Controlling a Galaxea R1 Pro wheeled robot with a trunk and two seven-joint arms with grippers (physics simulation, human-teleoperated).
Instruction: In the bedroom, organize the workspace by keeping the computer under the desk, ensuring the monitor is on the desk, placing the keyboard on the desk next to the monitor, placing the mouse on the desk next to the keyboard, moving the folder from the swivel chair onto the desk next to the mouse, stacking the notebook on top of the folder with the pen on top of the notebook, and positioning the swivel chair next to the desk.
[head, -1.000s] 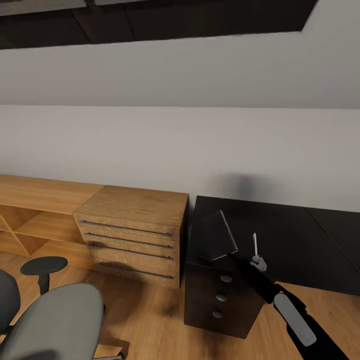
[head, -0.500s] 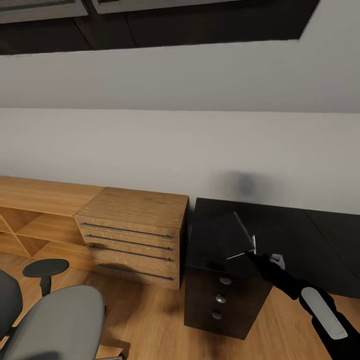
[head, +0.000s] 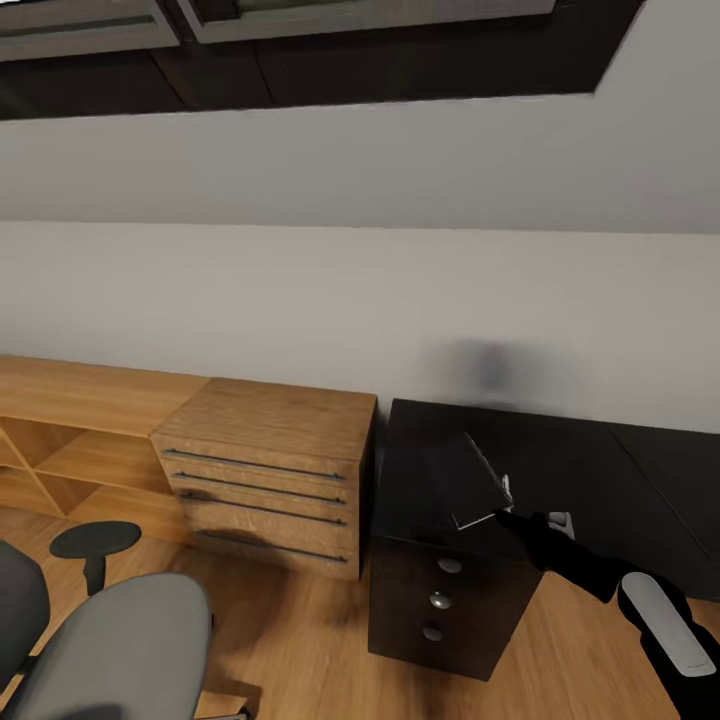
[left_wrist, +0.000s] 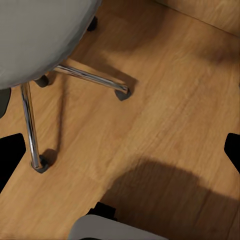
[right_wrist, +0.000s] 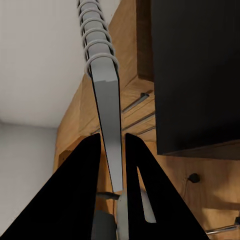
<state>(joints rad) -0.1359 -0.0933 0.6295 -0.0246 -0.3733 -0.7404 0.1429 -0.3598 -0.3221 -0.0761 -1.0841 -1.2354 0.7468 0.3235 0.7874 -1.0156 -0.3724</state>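
R claw (right_wrist: 114, 165) nearly closed, fingers pinching the notebook (right_wrist: 107, 105) by its edge; book sticks out ahead of the claw, tilted, above the desk (head: 560, 470) corner. Swivel chair (head: 110, 650) well off to the claw's left. L claw: can't tell.

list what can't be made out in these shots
- Desk: head view, its far end runs off the picture's edge.
- Swivel chair: head view, back and base cut off by the picture's corner.
- Notebook: right wrist view, seen edge-on between the right tool's fingers, so its cover is hidden.
- Left tool: left wrist view, only dark shapes at the borders; open or shut unclear.
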